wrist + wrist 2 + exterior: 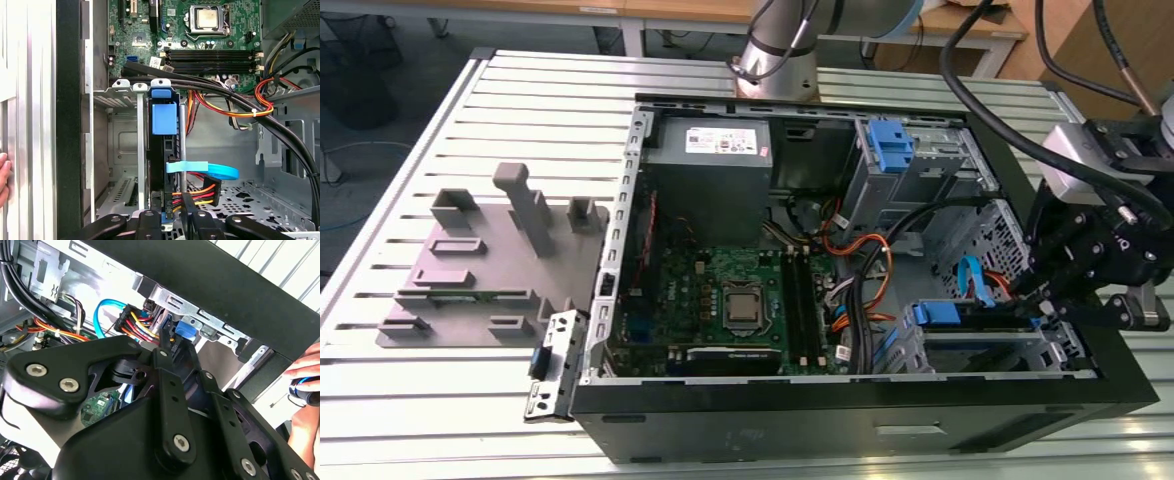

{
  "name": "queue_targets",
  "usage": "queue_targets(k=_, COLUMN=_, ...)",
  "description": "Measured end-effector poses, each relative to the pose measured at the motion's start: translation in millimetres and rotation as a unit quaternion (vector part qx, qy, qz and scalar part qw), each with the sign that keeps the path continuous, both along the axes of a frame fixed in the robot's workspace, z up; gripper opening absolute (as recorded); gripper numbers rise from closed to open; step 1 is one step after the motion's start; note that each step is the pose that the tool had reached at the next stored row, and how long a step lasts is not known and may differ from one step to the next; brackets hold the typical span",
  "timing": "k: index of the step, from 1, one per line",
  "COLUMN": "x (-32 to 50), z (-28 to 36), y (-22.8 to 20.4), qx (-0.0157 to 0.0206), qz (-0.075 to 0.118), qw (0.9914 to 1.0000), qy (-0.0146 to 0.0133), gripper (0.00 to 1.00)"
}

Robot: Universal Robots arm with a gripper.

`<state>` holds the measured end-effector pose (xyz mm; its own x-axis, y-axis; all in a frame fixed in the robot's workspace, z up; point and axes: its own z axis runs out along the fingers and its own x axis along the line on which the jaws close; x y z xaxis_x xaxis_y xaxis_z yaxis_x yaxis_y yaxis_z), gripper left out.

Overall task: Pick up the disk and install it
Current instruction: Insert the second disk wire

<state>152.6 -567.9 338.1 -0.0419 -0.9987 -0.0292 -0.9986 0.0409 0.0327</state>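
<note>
My pincer (pixel 1075 290) hangs at the corner of the open computer case (pixel 854 415) on the exterior view's right, its black jointed links bolted with bright screw heads. In the first wrist view the fingertips (pixel 187 210) reach to the end of the disk (pixel 164 150), where the cable plugs sit; whether the tips are spread or pressed together, I cannot tell.

The disk stands on edge in the grey sheet-metal drive cage (pixel 120 150) at the case's front corner, a dark slab with a smooth blue plastic rail tab (pixel 164 118) at its inner end. In the exterior view the same tab (pixel 937 313) shows blue on top of the cage. A flat, glossy light-blue ribbon cable (pixel 210 169) curves away from the disk's end, and a bundle of red, yellow and black wires (pixel 197 192) runs into a black plug beside it.

Beyond the cage lies the green motherboard (pixel 720 300), with a square metal-topped processor (pixel 743 307) and long black memory slots (pixel 210 55). A grey, boxy power supply (pixel 714 170) with a white sticker fills the case's far corner, beside a blue plastic bracket (pixel 890 146) in the perforated upper bay.

The case rests on a ribbed aluminium table (pixel 467 390); a grey moulded fixture (pixel 487 260) sits near the table's edge on the exterior view's left. A person's hand (pixel 306 375) shows just outside the case wall.
</note>
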Motion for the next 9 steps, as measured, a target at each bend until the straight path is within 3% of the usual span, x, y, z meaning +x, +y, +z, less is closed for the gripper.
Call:
queue_targets(k=6, x=-0.5, z=-0.8, y=0.0, qx=-0.0023, qz=0.000, qw=1.00000, qy=0.0000, gripper=0.30)
queue_targets(k=9, x=-2.1, z=-2.2, y=0.0, qx=-0.0051, qz=0.000, qw=0.99999, qy=0.0000, gripper=0.30)
